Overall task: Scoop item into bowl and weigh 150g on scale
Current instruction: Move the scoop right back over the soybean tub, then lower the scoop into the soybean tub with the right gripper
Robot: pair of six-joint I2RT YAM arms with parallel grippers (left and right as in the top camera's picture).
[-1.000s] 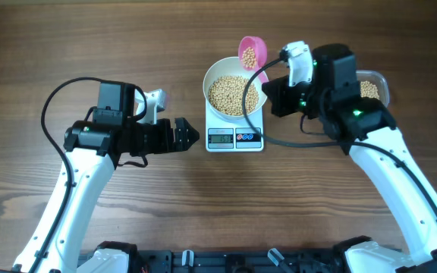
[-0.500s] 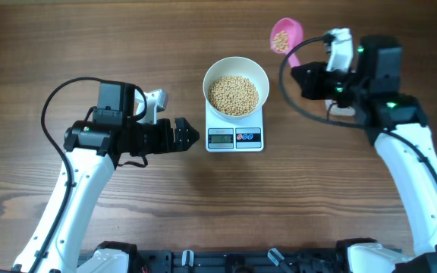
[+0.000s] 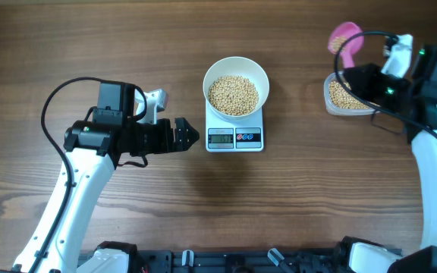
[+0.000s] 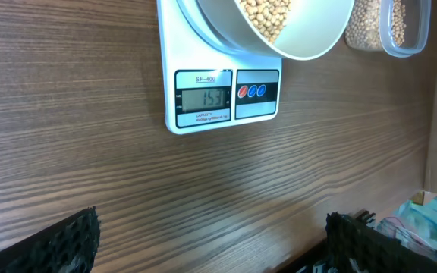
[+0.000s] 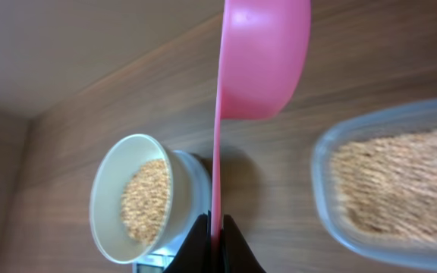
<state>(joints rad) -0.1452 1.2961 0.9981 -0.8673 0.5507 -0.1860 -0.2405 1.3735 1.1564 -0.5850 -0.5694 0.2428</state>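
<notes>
Presently, the pink scoop [image 3: 345,36] is being clenched by the right gripper [image 5: 212,230] near the tub [image 3: 329,95], the left gripper [image 3: 191,136] being held agape; the scoop likely goes down into the tub next.

A round plain white bowl [image 3: 212,82] is standing upright on a small white square digital kitchen scale [image 3: 234,139] near the middle of the wooden counter [image 3: 294,197]. It is covering the platform, leaving the front strip bare at 6 o'clock. The strip's grey display is showing dark digits beside a dark-edged button panel. Small round beige-tan beans [image 3: 233,94] are filling the bowl's bottom. More are lying in a clear plastic tub [image 3: 327,91] at 3 o'clock, well apart.
</notes>
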